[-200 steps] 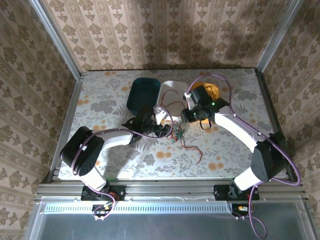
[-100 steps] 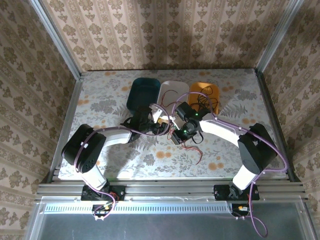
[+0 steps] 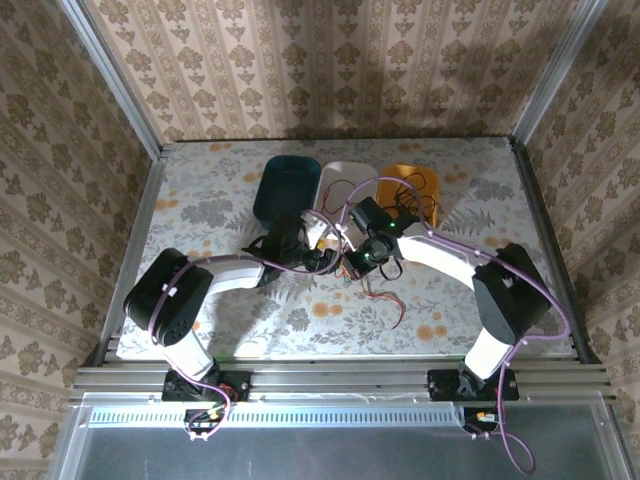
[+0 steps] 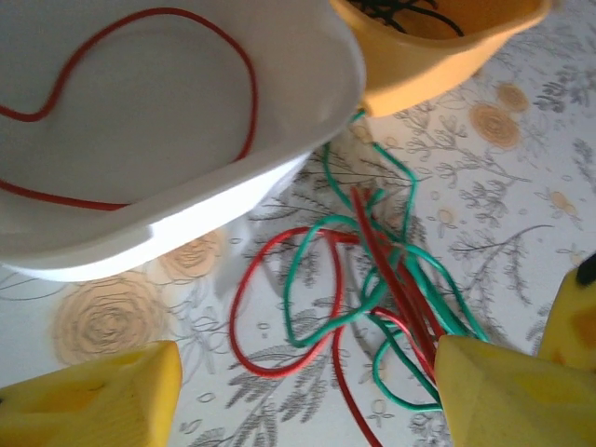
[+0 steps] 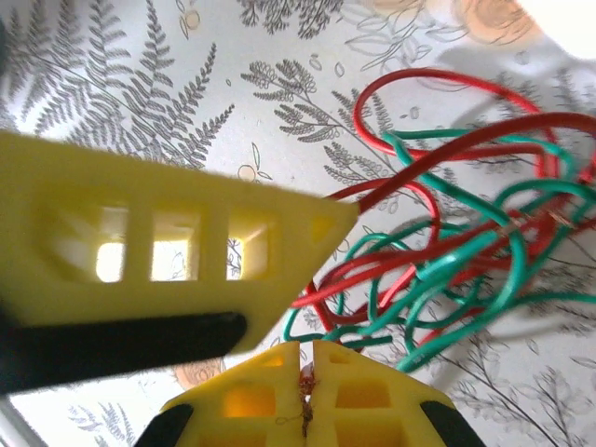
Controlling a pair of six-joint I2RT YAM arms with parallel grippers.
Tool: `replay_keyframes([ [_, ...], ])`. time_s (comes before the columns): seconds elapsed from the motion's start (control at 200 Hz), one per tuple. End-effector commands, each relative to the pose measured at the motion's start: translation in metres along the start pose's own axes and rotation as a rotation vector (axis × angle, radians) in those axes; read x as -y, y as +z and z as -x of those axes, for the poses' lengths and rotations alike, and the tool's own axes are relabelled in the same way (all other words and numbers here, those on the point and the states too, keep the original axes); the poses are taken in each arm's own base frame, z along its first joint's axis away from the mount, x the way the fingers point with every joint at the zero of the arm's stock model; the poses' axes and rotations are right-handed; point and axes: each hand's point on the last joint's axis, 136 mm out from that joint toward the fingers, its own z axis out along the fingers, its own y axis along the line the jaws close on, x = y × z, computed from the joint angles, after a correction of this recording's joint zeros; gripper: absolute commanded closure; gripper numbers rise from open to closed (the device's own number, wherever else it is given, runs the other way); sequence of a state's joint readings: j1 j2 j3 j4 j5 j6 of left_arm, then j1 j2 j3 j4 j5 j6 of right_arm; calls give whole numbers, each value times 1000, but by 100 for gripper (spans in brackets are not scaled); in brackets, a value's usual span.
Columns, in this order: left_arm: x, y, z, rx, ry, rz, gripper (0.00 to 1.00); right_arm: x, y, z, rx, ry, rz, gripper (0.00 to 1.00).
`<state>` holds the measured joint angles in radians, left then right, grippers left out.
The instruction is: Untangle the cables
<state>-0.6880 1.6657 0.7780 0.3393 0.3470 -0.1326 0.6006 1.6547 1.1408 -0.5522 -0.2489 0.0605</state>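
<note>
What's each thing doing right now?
cables, red and green tangled together on table
left gripper, fingers open, cables between them
right gripper, fingers shut on a cable strand
white bin, holding a red cable
orange bin, holding black cables

I see my right gripper pressed together on one thin strand of the cables — red and green, tangled just beyond.

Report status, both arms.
Left gripper open over the cables, red and green, knotted. Right gripper shut, thin strand pinched. White bin and orange bin crowd the far side.
</note>
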Motion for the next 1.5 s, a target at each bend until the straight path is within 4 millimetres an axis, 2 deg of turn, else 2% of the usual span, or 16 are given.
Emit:
replay_keyframes([
  [0.0, 23, 5, 15, -1, 68, -97, 27, -7, -39, 14, 114, 31, 56, 100],
  [0.27, 34, 31, 25, -27, 95, -169, 28, -24, -100, 34, 246, 68, 204, 100],
  [0.29, 34, 33, 25, -29, 94, -172, 28, -28, -113, 37, 284, 61, 221, 100],
  [0.41, 35, 40, 24, -41, 91, -189, 33, -34, -147, 50, 371, 72, 281, 100],
  [0.56, 34, 47, 19, -64, 86, -195, 42, -26, -188, 65, 492, 106, 283, 100],
  [0.68, 31, 53, 11, -84, 84, -184, 49, -16, -228, 79, 621, 115, 275, 100],
  [0.86, 28, 60, -4, -129, 91, -173, 52, -10, -290, 91, 785, 107, 241, 100],
  [0.96, 30, 61, -6, -136, 106, -171, 52, -9, -315, 95, 854, 104, 230, 100],
  [1.055, 32, 59, -5, -132, 117, -172, 52, -8, -323, 96, 872, 106, 213, 100],
  [1.155, 35, 50, -2, -114, 130, -171, 47, -7, -319, 95, 861, 116, 218, 100],
  [1.29, 44, 26, 6, -59, 173, -180, 34, -6, -307, 96, 840, 139, 257, 100],
  [1.495, 48, -14, 14, -30, 242, -151, 29, -10, -293, 99, 800, 149, 321, 100],
])
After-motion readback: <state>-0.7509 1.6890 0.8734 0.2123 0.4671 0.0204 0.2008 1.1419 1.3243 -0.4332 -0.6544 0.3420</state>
